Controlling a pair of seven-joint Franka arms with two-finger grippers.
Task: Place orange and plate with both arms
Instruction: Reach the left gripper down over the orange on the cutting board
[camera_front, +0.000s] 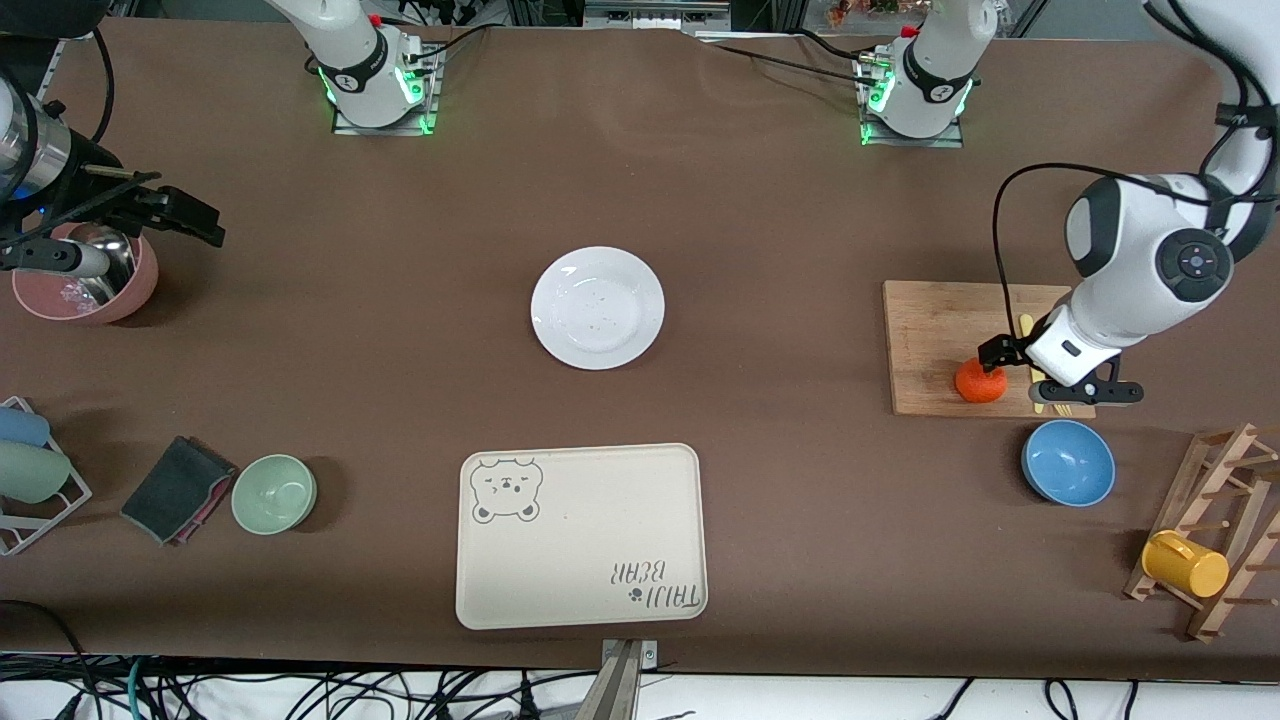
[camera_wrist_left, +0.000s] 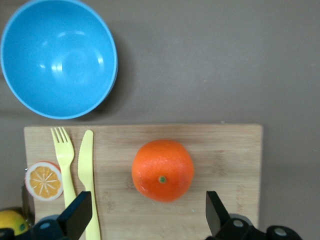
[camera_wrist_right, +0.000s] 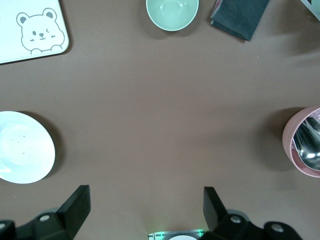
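The orange (camera_front: 980, 381) sits on a wooden cutting board (camera_front: 930, 340) toward the left arm's end of the table. In the left wrist view the orange (camera_wrist_left: 162, 170) lies just ahead of the gap between the fingers. My left gripper (camera_front: 1045, 372) (camera_wrist_left: 145, 217) is open and empty, low over the board beside the orange. The white plate (camera_front: 597, 307) lies bare at the table's middle and shows in the right wrist view (camera_wrist_right: 22, 147). My right gripper (camera_front: 190, 215) (camera_wrist_right: 145, 210) is open and empty, waiting up over the table by a pink bowl (camera_front: 85, 280).
A yellow fork (camera_wrist_left: 62, 150), a yellow knife (camera_wrist_left: 86, 170) and an orange slice (camera_wrist_left: 44, 180) share the board, and a lemon (camera_wrist_left: 10, 220) lies beside it. A blue bowl (camera_front: 1067, 462) sits nearer the camera than the board. Also here: cream bear tray (camera_front: 580, 535), green bowl (camera_front: 274, 493), dark cloth (camera_front: 178, 488), yellow mug (camera_front: 1185, 563) on a wooden rack.
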